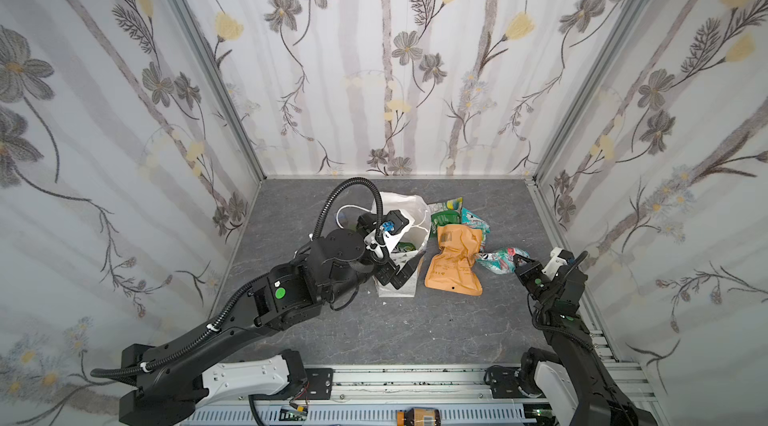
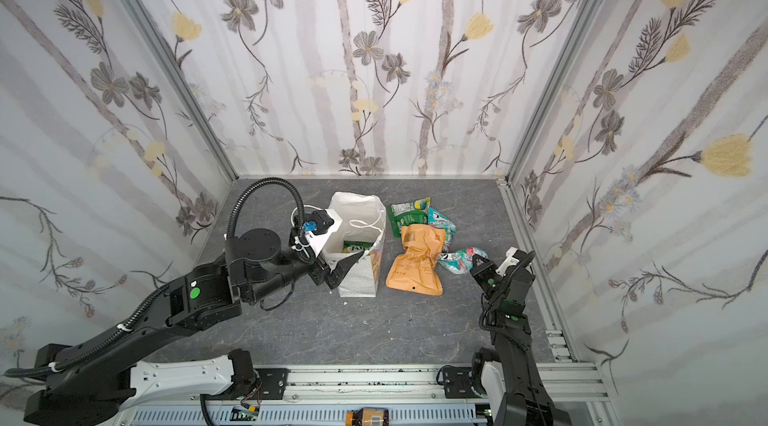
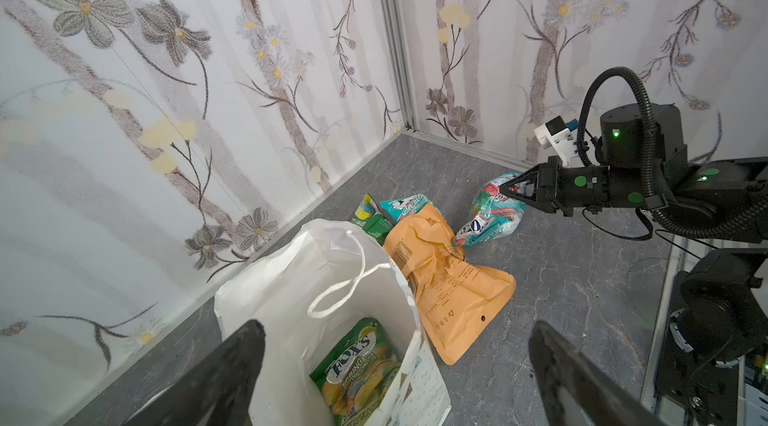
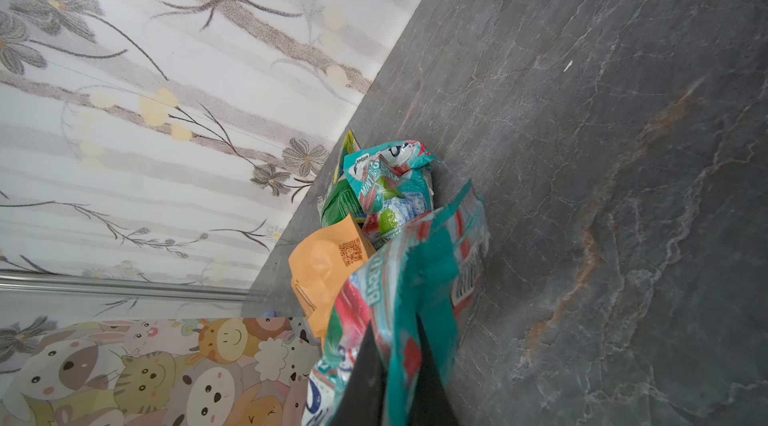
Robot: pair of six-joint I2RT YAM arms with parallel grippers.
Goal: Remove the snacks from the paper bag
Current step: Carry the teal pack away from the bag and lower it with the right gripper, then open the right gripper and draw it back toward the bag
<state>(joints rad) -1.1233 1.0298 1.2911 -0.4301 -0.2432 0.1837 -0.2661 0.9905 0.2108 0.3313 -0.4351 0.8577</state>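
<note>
The white paper bag stands upright mid-table. A green FOX'S packet lies on its bottom. My left gripper hangs open over the bag's near side, holding nothing. Right of the bag lie the orange pouch, a green packet and a teal mint packet. My right gripper is shut on a crumpled teal-and-red packet beside the pouch.
Floral walls close the grey marbled table on three sides. A metal rail with both arm bases runs along the front edge. The bag's cord handle droops into its mouth. Bare table lies in front of the bag and pouch.
</note>
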